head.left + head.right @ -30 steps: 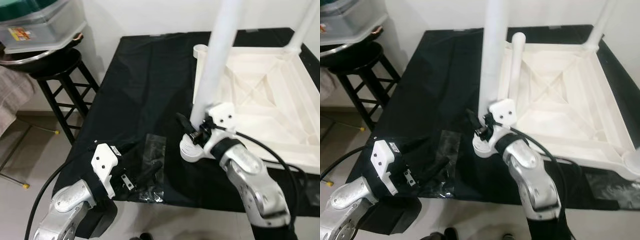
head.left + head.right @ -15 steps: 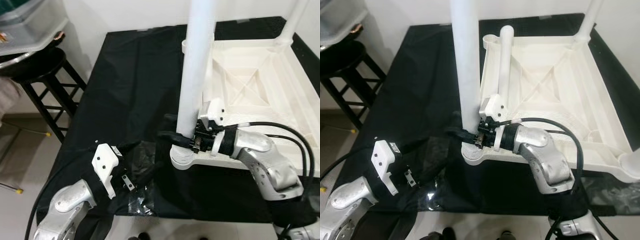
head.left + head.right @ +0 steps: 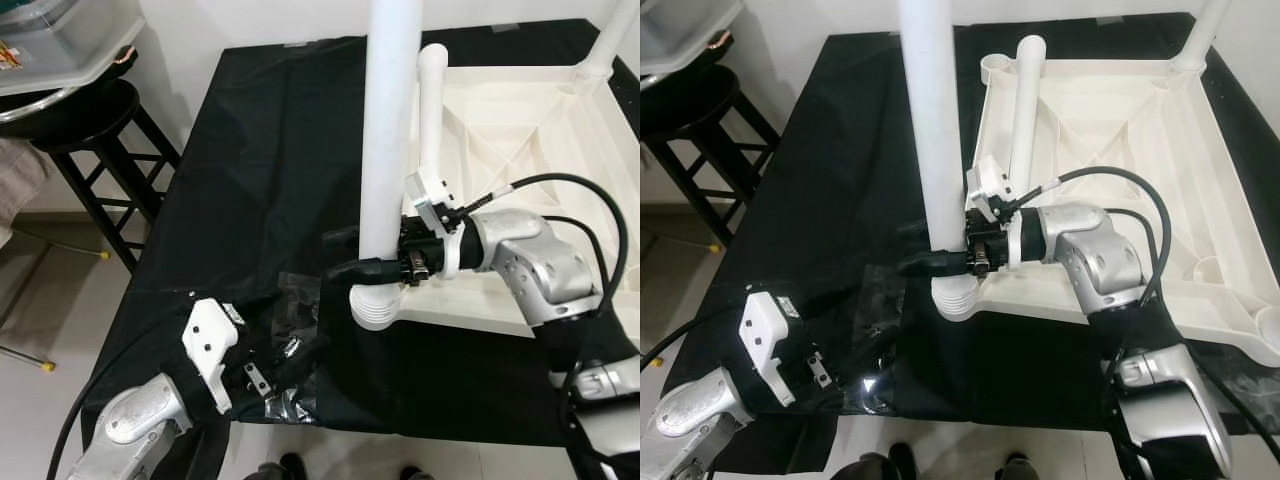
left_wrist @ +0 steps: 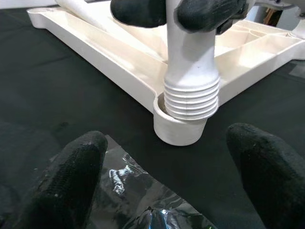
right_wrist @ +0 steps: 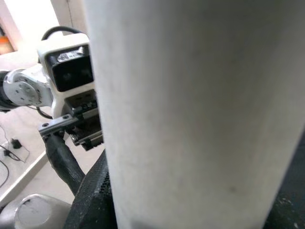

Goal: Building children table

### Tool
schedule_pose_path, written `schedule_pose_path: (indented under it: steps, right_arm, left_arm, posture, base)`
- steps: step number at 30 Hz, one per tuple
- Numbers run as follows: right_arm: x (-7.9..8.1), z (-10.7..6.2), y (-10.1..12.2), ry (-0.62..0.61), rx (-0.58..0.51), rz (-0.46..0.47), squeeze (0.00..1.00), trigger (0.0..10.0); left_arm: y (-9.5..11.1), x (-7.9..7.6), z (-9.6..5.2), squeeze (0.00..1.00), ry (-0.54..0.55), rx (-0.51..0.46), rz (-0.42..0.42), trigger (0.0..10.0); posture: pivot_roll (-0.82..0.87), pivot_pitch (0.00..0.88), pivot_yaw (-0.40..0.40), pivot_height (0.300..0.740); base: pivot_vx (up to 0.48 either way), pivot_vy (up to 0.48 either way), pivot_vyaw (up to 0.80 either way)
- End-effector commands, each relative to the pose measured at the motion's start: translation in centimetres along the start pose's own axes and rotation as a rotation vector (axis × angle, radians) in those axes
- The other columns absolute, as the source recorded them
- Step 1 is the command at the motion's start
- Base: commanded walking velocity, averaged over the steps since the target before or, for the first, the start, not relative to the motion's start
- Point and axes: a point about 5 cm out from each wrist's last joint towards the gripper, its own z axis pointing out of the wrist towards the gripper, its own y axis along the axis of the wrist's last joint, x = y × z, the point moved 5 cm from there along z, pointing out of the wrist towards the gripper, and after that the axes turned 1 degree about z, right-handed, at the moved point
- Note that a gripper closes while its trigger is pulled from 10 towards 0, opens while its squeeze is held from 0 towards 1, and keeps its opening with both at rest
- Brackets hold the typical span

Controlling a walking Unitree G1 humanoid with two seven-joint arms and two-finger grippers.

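I have the white children's table [image 3: 520, 170] lying upside down on the tabletop [image 3: 270, 150], which is draped in black cloth; its ribbed underside faces up, and a finished leg [image 3: 608, 45] rises at the far right corner. My right end effector [image 3: 362, 253] is clamped around the white table leg [image 3: 388, 130] low on its shaft, one black finger on each side of it; the leg stands upright with its ribbed threaded end [image 4: 191, 98] sitting in the round socket [image 4: 178, 128] at the near left corner of the table; some ribs show above the socket's rim, so it is not fully home. In the right wrist view the leg [image 5: 200, 109] is pressed up close against the camera. Another white leg [image 3: 1023, 95] lies on the underside just beyond my right end effector, pointing toward the far left corner.

My left end effector [image 4: 164, 176] hovers low over the near left part of the tabletop, its fingers [image 4: 78, 171] spread wide with nothing between them; it faces the socket, well short of it. Under it lies a crumpled clear plastic bag [image 3: 290, 345] on the cloth; I cannot tell what is inside.

Off to the left, beside the tabletop, stands a black stool [image 3: 95, 130] with a clear plastic tub [image 3: 55, 50] above it.
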Motion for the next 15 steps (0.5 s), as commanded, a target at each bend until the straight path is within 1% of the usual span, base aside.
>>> schedule_pose_path:
  steps: [1, 2, 3, 4, 5, 8, 10, 14, 15]
  right_arm:
    - [0.6, 0.6, 0.1, 0.073, 0.020, -0.015, 0.00, 10.0]
    - [0.7, 0.6, 0.5, 0.106, 0.027, -0.030, 0.00, 10.0]
    - [0.7, 0.6, 0.5, 0.106, 0.027, -0.030, 0.00, 10.0]
    - [1.0, 0.7, 1.1, 0.141, 0.034, -0.052, 0.00, 10.0]
    - [1.0, 0.7, 1.1, 0.141, 0.034, -0.052, 0.00, 10.0]
    - [1.3, 0.8, 1.8, 0.196, 0.053, -0.103, 0.00, 10.0]
    - [1.2, 0.8, 1.8, 0.196, 0.058, -0.108, 0.00, 10.0]
    - [0.4, 0.3, 1.3, 0.169, 0.079, -0.105, 0.00, 10.0]
    - [0.4, 0.3, 1.3, 0.169, 0.079, -0.105, 0.00, 10.0]
  left_arm:
    - [-0.2, -0.5, -0.2, 0.00, -0.019, 0.023, -0.004, 10.0]
    - [-0.2, -0.6, -0.2, 0.00, -0.022, 0.024, -0.004, 10.0]
    - [-0.2, -0.6, -0.2, 0.00, -0.022, 0.024, -0.004, 10.0]
    - [-0.2, -0.7, -0.1, 0.00, -0.025, 0.024, -0.004, 10.0]
    - [-0.2, -0.7, -0.1, 0.00, -0.025, 0.024, -0.004, 10.0]
    - [-0.3, -1.1, -0.1, 0.00, -0.030, 0.027, 0.000, 10.0]
    - [-0.3, -1.1, -0.1, 0.00, -0.031, 0.027, 0.000, 10.0]
    - [-0.3, -1.3, -0.1, 0.00, -0.033, 0.027, -0.001, 10.0]
    - [-0.3, -1.3, -0.1, 0.00, -0.033, 0.027, -0.001, 10.0]
  posture:
    - [-0.01, 0.329, 0.105, 0.740]
    - [-0.01, 0.329, 0.105, 0.740]
    - [-0.01, 0.329, 0.105, 0.740]
    - [-0.01, 0.329, 0.101, 0.740]
    - [-0.01, 0.329, 0.101, 0.740]
    - [-0.02, 0.325, 0.097, 0.740]
    - [-0.02, 0.325, 0.095, 0.740]
    - [-0.02, 0.321, 0.092, 0.740]
    - [-0.02, 0.321, 0.092, 0.740]
  base:
    - [0.000, 0.000, 0.00]
    - [0.000, 0.000, 0.00]
    - [0.000, 0.000, 0.00]
    - [0.000, 0.000, 0.00]
    - [0.000, 0.000, 0.00]
    - [0.000, 0.000, 0.00]
    - [0.000, 0.000, 0.00]
    - [0.000, 0.000, 0.00]
    - [0.000, 0.000, 0.00]
